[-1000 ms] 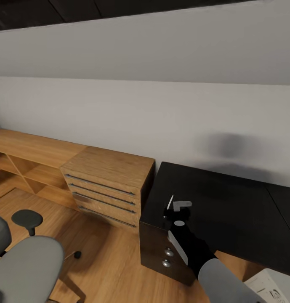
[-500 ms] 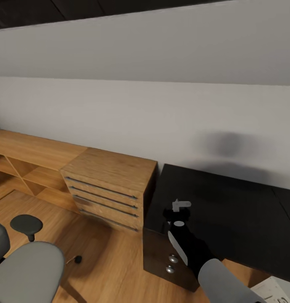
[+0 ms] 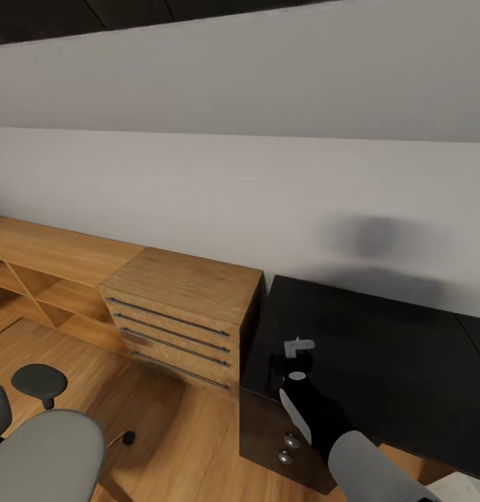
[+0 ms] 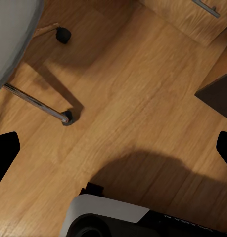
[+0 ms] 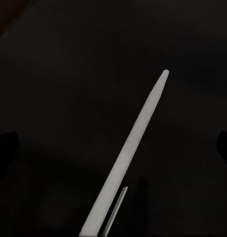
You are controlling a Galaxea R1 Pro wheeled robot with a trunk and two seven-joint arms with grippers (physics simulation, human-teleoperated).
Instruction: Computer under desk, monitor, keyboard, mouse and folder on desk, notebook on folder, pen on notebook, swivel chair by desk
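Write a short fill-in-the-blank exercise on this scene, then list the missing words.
1. The right gripper hangs above the black ____.
2. The thin white stick at the right gripper is the ____.
3. The wooden cabinet beside the desk has ____ drawers.
4. The swivel chair stands on the wooden ____.

Missing words: desk; pen; four; floor

Bench [image 3: 379, 348]: matte black top, black drawer front with round silver knobs [image 3: 289, 448]. Wooden drawer cabinet [image 3: 180, 307]: light honey-brown with visible grain and dark grey bar handles. Floor [image 3: 184, 446]: warm orange-brown wood planks. Wall [image 3: 233, 188]: pale grey, with a soft dark smudge of shadow. Swivel chair [image 3: 48, 453]: grey back, black arm pad, chrome legs ending in black casters. Pen [image 5: 128, 153]: plain white against the black surface. Right claw [image 3: 293, 355]: black, with a light grey fitting.
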